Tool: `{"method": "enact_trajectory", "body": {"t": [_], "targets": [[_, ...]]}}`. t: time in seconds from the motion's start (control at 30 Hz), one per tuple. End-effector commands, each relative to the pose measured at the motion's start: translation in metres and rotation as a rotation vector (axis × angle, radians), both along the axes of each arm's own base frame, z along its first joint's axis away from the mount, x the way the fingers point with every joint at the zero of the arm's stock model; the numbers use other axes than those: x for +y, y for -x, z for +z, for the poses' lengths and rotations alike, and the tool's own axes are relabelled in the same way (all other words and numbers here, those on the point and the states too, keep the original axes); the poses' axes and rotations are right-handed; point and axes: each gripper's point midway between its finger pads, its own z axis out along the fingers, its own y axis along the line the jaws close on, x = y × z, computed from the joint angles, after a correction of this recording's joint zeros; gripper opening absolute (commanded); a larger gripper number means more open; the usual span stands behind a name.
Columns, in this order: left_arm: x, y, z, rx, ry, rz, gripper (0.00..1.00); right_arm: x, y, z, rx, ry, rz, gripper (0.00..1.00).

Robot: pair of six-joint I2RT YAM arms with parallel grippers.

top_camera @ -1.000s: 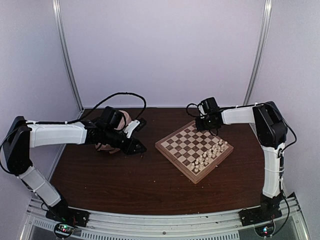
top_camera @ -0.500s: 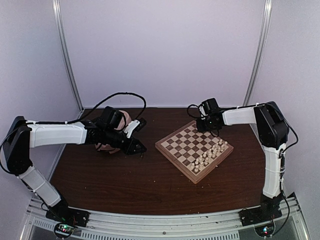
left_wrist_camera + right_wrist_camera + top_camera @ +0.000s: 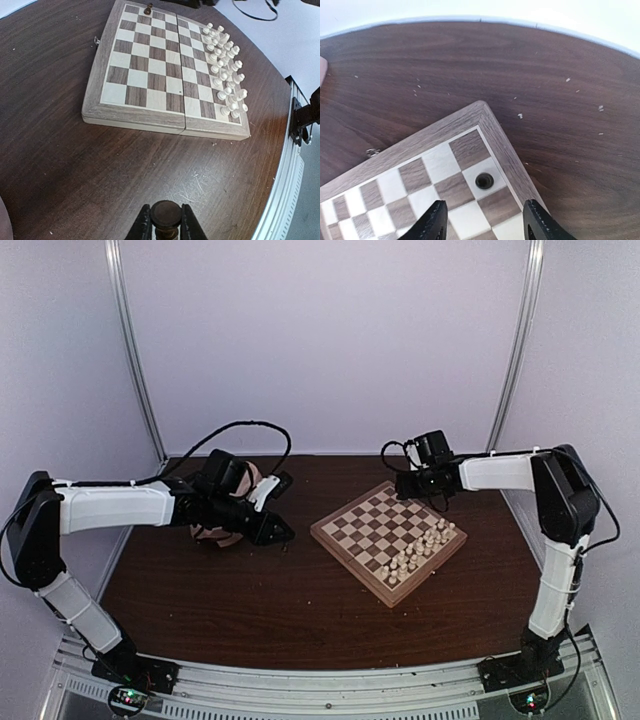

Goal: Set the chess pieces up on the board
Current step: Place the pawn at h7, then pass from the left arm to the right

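Note:
The board (image 3: 350, 565) lies at an angle right of centre, with pale chessmen (image 3: 415, 552) ranked along its near right side. My left gripper (image 3: 280, 533) hovers over the table left of the board. It is shut on a dark chess piece (image 3: 166, 214), whose round top shows between the fingers. My right gripper (image 3: 485, 210) is open above the board's far corner (image 3: 505, 145). Just ahead of its fingertips a dark chess piece (image 3: 484, 180) stands free on a light edge square; this same dark piece (image 3: 148, 8) shows at the far end in the left wrist view.
A pink bowl (image 3: 212, 533) sits behind my left arm near the table's left side. The pale chessmen (image 3: 225, 75) crowd two rows on the board's right. The table's metal front rail (image 3: 285, 200) runs along the near edge, in front of the board.
My right gripper has opened and left the dark piece standing on the board's far corner area, and the arm has drawn slightly right. The left arm has barely moved.

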Motion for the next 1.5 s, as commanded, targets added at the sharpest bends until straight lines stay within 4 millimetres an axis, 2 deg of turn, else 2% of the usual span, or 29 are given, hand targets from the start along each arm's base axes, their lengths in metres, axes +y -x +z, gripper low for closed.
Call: {"method": "enact_trajectory", "body": {"t": [0.0, 0.07, 0.13, 0.23, 0.33, 0.43, 0.57, 0.63, 0.8, 0.97, 1.07, 1.23, 1.47], "targets": [[-0.009, -0.014, 0.021, 0.021, 0.056, 0.085, 0.15, 0.003, 0.010, 0.061, -0.175, -0.050, 0.026, 0.54], [-0.011, -0.018, 0.030, 0.040, 0.079, 0.120, 0.15, 0.011, 0.023, 0.071, -0.195, -0.070, 0.069, 0.54], [-0.012, -0.021, 0.039, 0.058, 0.098, 0.149, 0.15, 0.028, 0.037, 0.082, -0.217, -0.122, 0.138, 0.53], [-0.014, -0.027, 0.055, 0.068, 0.122, 0.188, 0.15, 0.064, 0.066, 0.094, -0.231, -0.184, 0.274, 0.50], [-0.010, -0.036, 0.073, 0.047, 0.118, 0.238, 0.15, 0.101, 0.101, 0.105, -0.274, -0.144, 0.407, 0.50], [-0.007, -0.043, 0.092, 0.028, 0.129, 0.271, 0.15, 0.129, 0.135, 0.121, -0.356, -0.145, 0.488, 0.50], [-0.010, -0.048, 0.116, 0.044, 0.195, 0.292, 0.16, 0.158, 0.171, 0.146, -0.443, -0.278, 0.566, 0.53], [-0.013, -0.049, 0.126, 0.069, 0.240, 0.299, 0.16, 0.173, 0.182, 0.155, -0.477, -0.333, 0.605, 0.56], [-0.013, -0.059, 0.155, 0.114, 0.381, 0.336, 0.16, 0.202, 0.195, 0.161, -0.522, -0.394, 0.657, 0.58], [-0.013, -0.059, 0.190, 0.097, 0.539, 0.334, 0.16, 0.218, 0.206, 0.186, -0.556, -0.585, 0.694, 0.56], [-0.012, -0.055, 0.215, 0.049, 0.648, 0.305, 0.16, 0.233, 0.208, 0.196, -0.496, -0.670, 0.732, 0.53], [-0.010, -0.049, 0.228, 0.026, 0.724, 0.275, 0.17, 0.243, 0.214, 0.222, -0.481, -0.835, 0.753, 0.52], [-0.014, -0.043, 0.232, 0.021, 0.787, 0.222, 0.17, 0.251, 0.213, 0.234, -0.446, -0.913, 0.755, 0.52]]}}
